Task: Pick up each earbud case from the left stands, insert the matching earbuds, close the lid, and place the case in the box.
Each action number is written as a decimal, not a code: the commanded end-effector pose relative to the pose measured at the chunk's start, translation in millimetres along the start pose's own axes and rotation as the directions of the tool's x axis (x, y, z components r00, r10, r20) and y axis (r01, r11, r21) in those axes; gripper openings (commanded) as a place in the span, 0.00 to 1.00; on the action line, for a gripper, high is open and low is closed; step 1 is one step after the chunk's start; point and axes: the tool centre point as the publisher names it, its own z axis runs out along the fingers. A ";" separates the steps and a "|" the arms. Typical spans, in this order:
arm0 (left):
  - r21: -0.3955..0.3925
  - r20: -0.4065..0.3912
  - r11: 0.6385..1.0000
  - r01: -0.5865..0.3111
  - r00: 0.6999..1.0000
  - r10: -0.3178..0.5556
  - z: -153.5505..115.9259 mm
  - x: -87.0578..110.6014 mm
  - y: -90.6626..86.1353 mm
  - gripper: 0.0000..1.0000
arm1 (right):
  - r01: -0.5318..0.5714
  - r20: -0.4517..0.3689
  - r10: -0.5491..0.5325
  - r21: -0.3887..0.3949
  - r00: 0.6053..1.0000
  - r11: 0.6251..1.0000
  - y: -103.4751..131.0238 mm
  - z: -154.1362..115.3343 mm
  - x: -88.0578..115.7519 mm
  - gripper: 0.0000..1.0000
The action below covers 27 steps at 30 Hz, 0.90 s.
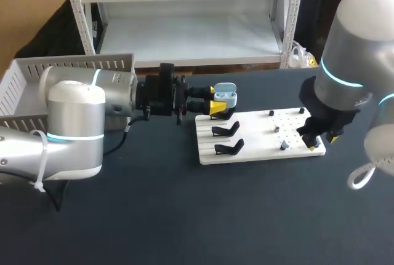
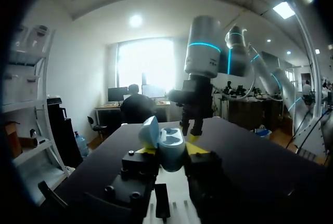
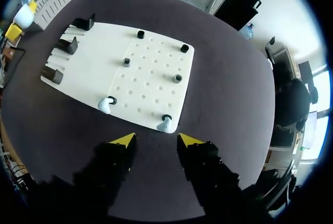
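Note:
A pale blue earbud case with its lid up sits between the yellow tips of my left gripper, which is shut on it above the board's far-left corner. The left wrist view shows the case in that gripper, its two wells showing. My right gripper hangs over the right end of the white board. In the right wrist view that gripper stands open with nothing between its fingers. One white earbud sits on a peg just ahead of it, another earbud further along the edge.
Black stands line the board's left part, and small black pegs dot its right part. A white slatted box stands at the table's far left. Dark tabletop lies in front of the board.

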 end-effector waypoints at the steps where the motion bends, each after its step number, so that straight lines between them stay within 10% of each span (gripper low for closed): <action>1: 0.002 0.004 1.000 -0.002 1.000 0.002 0.3 1.5 1.3 0.00 | -0.004 -0.001 0.004 0.008 1.000 1.000 0.6 8.5 -4.4 0.48; 27: 0.002 0.004 1.000 -0.002 1.000 0.002 0.3 1.5 1.3 0.00 | -0.021 0.022 0.019 0.082 1.000 0.996 -12.9 25.0 -3.8 0.37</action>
